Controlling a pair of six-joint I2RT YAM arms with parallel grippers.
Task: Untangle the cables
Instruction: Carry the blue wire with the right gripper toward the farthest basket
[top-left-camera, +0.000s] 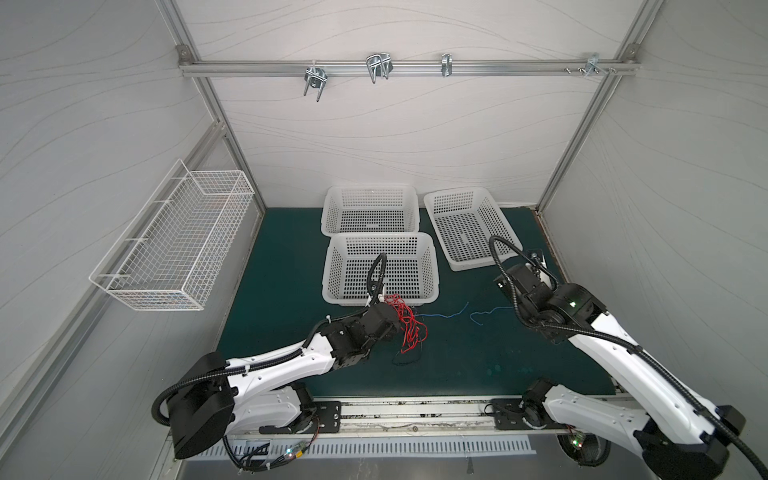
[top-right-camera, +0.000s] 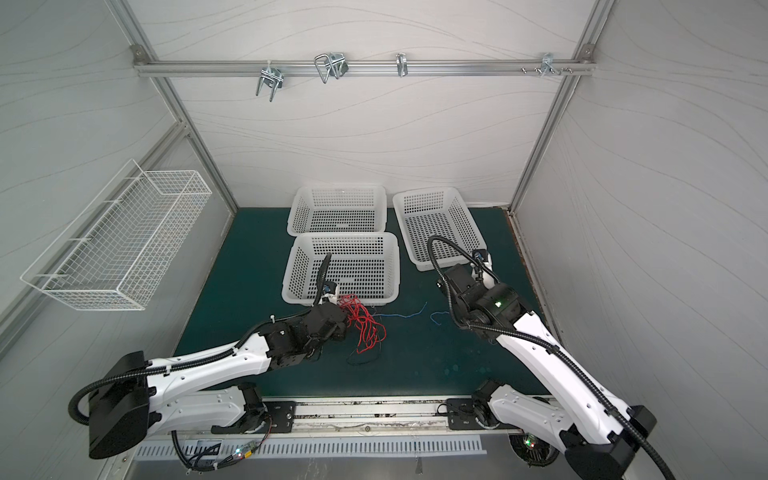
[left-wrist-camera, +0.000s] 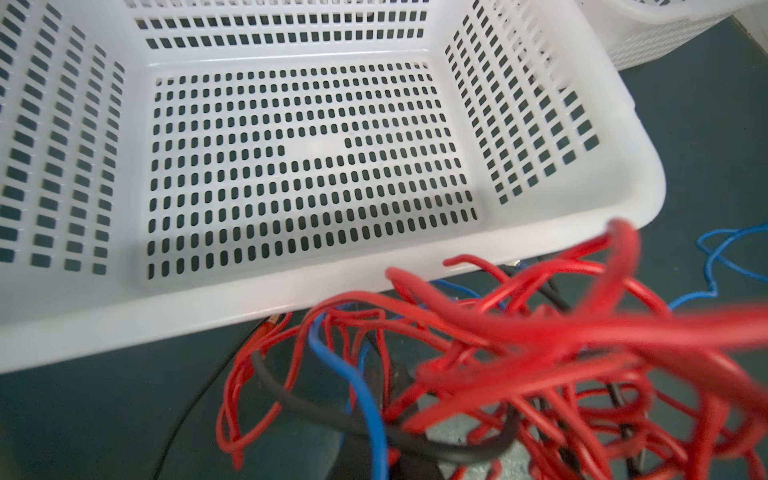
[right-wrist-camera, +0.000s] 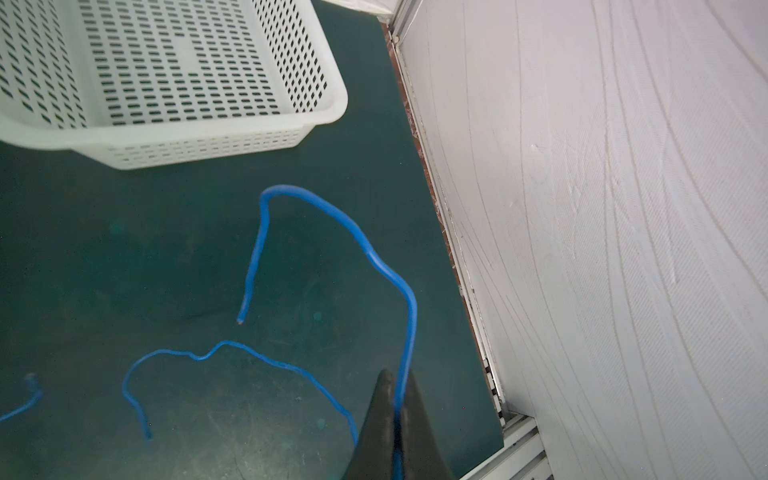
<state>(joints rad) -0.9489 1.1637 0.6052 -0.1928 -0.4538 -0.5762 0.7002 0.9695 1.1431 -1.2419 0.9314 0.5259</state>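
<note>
R gripper (right-wrist-camera: 397, 376) is clamped on the blue cable (right-wrist-camera: 365, 245), L gripper (top-left-camera: 380, 300) shut on the red tangle (top-left-camera: 409, 324) to its left, so cable axis probably runs approx. btw both.

The cable tangle (top-left-camera: 409, 328) lies on the worktop (top-left-camera: 270, 299) just before the nearest basket (top-left-camera: 432, 270), with a loose cable (right-wrist-camera: 413, 320) to its right.

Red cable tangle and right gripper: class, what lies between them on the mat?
Thin blue cables on the green mat, in both top views; the right gripper is shut on one of them.
</note>
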